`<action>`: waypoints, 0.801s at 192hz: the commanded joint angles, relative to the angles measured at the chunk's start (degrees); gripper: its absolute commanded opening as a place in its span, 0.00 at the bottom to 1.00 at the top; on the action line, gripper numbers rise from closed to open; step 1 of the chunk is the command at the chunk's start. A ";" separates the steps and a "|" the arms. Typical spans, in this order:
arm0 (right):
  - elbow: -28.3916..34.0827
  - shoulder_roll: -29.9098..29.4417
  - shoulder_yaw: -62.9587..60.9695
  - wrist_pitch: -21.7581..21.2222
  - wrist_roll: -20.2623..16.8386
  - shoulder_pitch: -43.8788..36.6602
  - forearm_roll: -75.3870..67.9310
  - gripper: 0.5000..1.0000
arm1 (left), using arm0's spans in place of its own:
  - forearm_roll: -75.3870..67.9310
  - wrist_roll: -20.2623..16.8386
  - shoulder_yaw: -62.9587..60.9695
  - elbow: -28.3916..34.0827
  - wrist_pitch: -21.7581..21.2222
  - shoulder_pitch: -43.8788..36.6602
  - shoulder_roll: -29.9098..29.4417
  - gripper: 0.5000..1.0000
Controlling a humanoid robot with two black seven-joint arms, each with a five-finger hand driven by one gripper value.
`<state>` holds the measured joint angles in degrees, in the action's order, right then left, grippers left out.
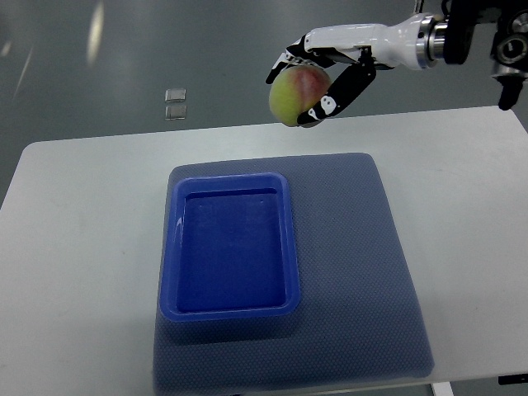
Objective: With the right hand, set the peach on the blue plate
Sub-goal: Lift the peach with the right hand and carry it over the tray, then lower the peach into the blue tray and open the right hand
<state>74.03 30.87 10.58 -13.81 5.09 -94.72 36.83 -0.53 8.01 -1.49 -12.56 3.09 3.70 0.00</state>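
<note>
I hold the peach (pixel 295 96), round, yellow-green with a red blush on top, in my right hand (pixel 318 87), its fingers (pixel 342 91) curled around it, up past the far edge of the bench (pixel 82 247). The blue plate (pixel 230 247), a deep rectangular dish with rounded corners, sits empty on the bench.

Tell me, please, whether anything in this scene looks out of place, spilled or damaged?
Nothing stands out. The blue plate sits empty and level on the grey mat, and the right hand holds the peach in its fingers above the table's far edge.
</note>
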 commanded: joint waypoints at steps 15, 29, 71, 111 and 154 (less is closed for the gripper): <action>-8.91 -16.98 3.22 2.30 0.01 2.70 -0.10 0.03 | 0.26 -0.01 0.00 0.17 -0.01 -0.01 0.00 1.00; -11.46 -21.72 3.65 3.53 0.01 5.16 0.17 0.05 | 0.26 -0.01 0.00 0.17 -0.01 -0.01 0.00 1.00; -17.52 -30.34 4.01 4.14 -0.08 11.93 1.84 0.11 | 0.26 -0.01 0.00 0.17 -0.01 -0.01 0.00 1.00; -21.39 -30.87 3.92 5.81 0.01 16.85 3.77 0.32 | 0.26 -0.01 0.00 0.17 -0.01 -0.01 0.00 1.00; -23.67 -30.87 3.92 5.99 0.09 19.66 5.70 0.57 | 0.26 -0.01 0.00 0.17 -0.01 -0.01 0.00 1.00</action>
<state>51.28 0.00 14.52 -7.86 5.09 -75.92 41.94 -0.25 7.99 -1.49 -12.38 3.07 3.69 0.00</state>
